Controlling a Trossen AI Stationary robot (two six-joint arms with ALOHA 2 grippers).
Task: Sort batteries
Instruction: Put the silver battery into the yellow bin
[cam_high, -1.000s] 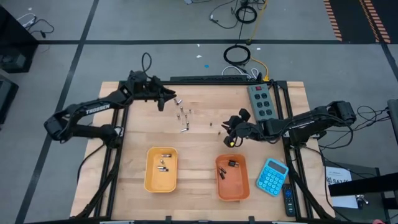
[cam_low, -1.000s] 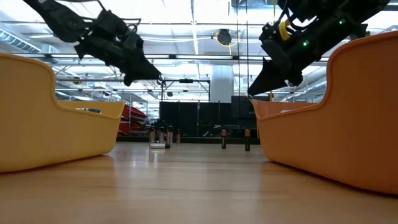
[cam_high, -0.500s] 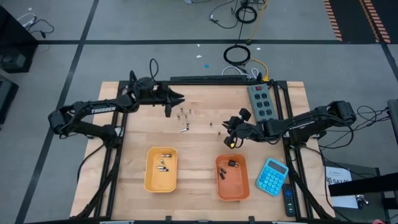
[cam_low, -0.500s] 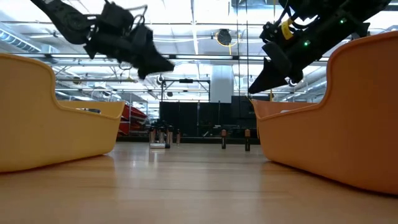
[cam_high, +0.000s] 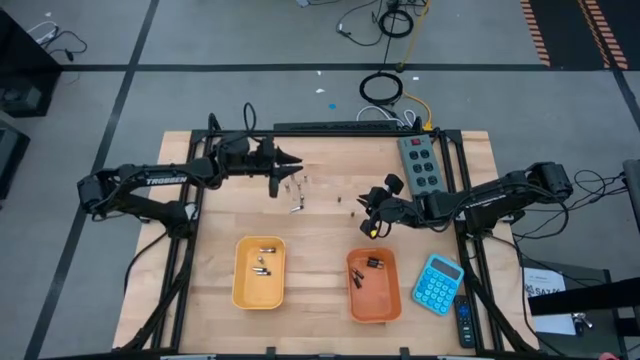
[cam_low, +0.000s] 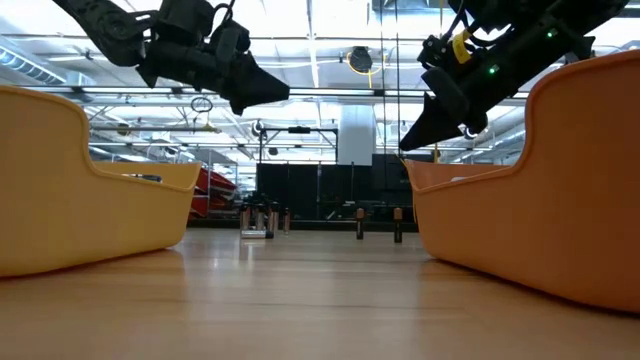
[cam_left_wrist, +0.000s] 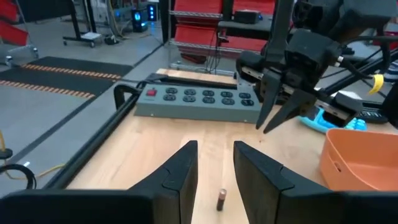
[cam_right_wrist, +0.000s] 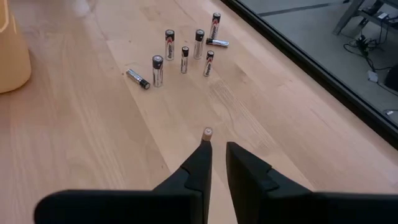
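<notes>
Lighting even and bright, from overhead; ceiling strip lights (cam_low: 330, 40) glare white in the low view. Surface (cam_high: 330, 240) evenly lit, arm shadows soft and faint. Low view: near trays (cam_low: 60, 190) blurred, out of focus. Left wrist view: own fingers (cam_left_wrist: 180, 177) soft, background sharper. Right wrist view: batteries (cam_right_wrist: 183, 53) crisp.

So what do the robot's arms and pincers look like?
Both are dark, jointed arms. The left arm has white TROSSEN lettering and a looping black cable near its wrist. The right arm has a yellow patch by its pincer and small green lights. Each pincer, left pincer and right pincer, has two flat black pointed fingers.
</notes>
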